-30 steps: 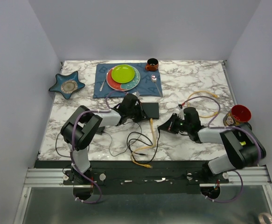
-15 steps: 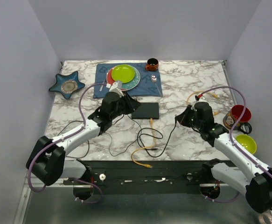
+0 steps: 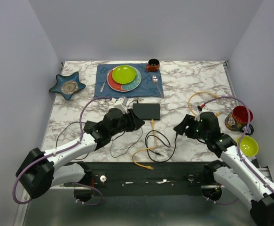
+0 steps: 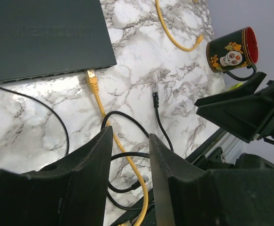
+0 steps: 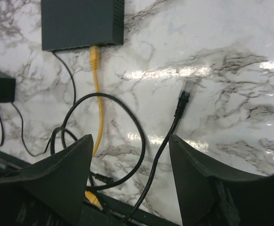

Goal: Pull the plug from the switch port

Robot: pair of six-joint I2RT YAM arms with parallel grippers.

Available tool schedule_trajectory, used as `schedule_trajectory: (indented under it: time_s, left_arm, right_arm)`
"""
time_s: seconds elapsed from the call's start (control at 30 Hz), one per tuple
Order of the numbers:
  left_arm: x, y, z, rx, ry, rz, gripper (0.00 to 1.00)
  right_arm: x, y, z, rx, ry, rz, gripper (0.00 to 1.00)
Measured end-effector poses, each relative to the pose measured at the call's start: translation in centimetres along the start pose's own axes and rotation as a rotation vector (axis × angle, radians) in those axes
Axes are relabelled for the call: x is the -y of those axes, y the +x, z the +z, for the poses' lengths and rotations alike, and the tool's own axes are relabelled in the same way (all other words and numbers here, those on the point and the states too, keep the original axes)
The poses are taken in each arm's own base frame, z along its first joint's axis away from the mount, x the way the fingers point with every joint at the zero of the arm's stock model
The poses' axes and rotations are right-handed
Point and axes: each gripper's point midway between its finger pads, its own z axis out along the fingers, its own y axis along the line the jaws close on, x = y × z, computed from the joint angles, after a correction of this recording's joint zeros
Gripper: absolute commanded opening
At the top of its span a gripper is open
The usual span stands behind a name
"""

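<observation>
The flat matte-black switch box (image 3: pixel 146 111) sits mid-frame on the marble bench (image 3: pixel 193 80), with a yellow cable's plug (image 5: pixel 94 52) seated in its lower edge. The left hand (image 4: pixel 129 135) is part-open and empty; the right hand (image 5: pixel 129 139) gapes wide, also empty.

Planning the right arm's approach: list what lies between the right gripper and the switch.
Right wrist view: between the right gripper and the switch lie the yellow cable plugged into its edge, a black cable loop and a loose black plug.
</observation>
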Motion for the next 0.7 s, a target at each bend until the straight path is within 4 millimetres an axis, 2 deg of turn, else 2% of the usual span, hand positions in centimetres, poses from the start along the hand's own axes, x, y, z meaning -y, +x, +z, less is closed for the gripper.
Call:
schedule_trajectory:
  time_s: [0.07,0.33,0.47,0.57,0.67,0.7]
  left_arm:
    - [-0.3,0.8,-0.3,-0.01,-0.006,0.002,0.47]
    - [-1.0,2.9,-1.1,-0.029,-0.027,-0.006,0.46]
    - [-0.9,3.4,-1.5,-0.028,-0.023,-0.015,0.46]
    - [-0.8,3.5,-1.7,-0.021,-0.019,-0.023,0.46]
    - [-0.9,3.6,-1.9,-0.019,-0.019,-0.028,0.46]
    - [-1.0,3.6,-2.0,-0.018,-0.021,-0.029,0.46]
  right_arm:
    - [-0.7,0.6,-0.5,-0.015,-0.039,-0.014,0.73]
    - [-4.0,5.5,-2.0,-0.145,-0.194,-0.174,0.76]
    - [-4.9,7.9,-1.6,-0.242,-0.189,-0.257,0.76]
    - [-4.8,9.5,-0.7,-0.311,-0.14,-0.308,0.72]
    - [-4.1,10.3,0.1,-0.344,-0.06,-0.347,0.36]
    - [-3.9,10.2,0.3,-0.346,-0.033,-0.352,0.09]
